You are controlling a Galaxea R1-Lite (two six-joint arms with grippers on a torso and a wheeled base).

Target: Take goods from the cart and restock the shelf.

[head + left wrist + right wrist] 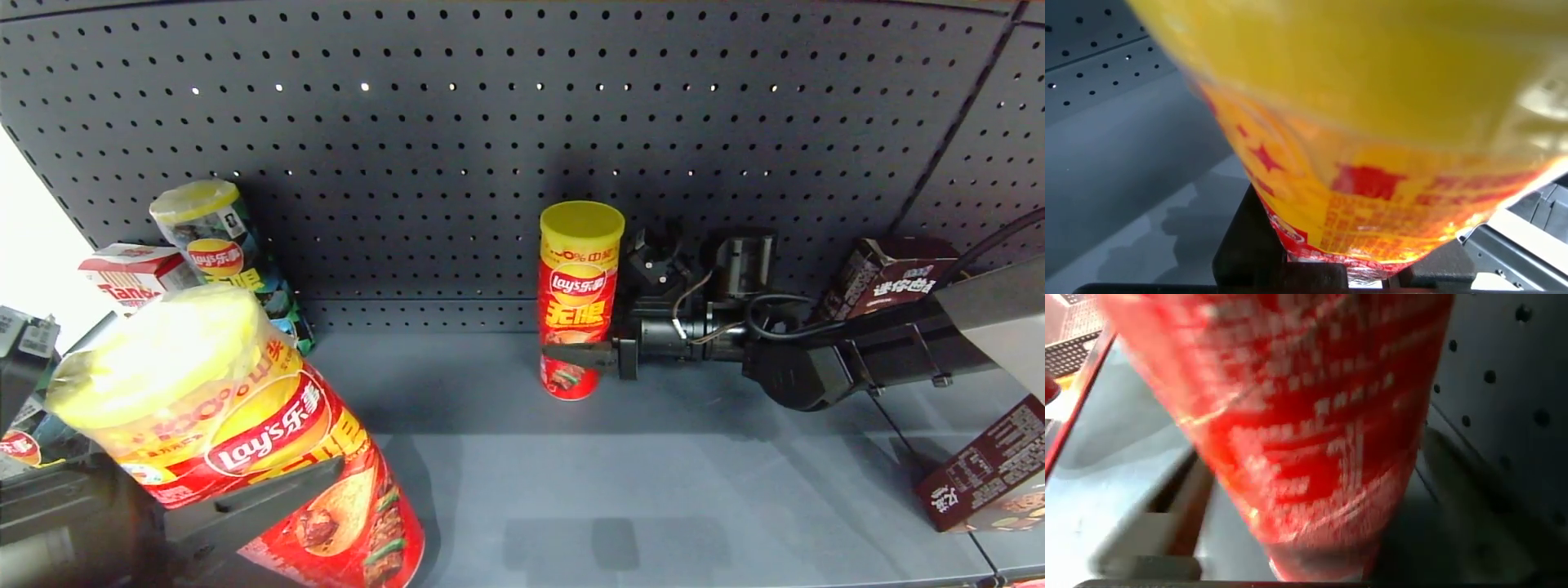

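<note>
Grey metal shelf (653, 490) with dark perforated back panel (490, 122). The right gripper (575, 347) comes in from the right, low over the shelf, jaws closing around the lower body of a red cylindrical crisp can with a yellow plastic lid (577, 294). This can stands upright near the middle of the shelf, close to the back panel, and its base appears to rest on the shelf board; the right wrist view shows its red printed wall (1306, 441) close up. The left gripper (245, 490) is at the front left corner, jaws closed around a second red crisp can with a yellow lid (245, 408). That can is tilted, lid toward the left, and its yellow-and-red wall (1388, 163) is seen close in the left wrist view. At rear left, a dark green-patterned can with a yellow lid (219, 237) leans against the panel, just beside a red-and-white carton (131, 278). On the right, one dark brown carton (894, 273) is at the back and another brown carton (988, 465) is nearer the front edge.
</note>
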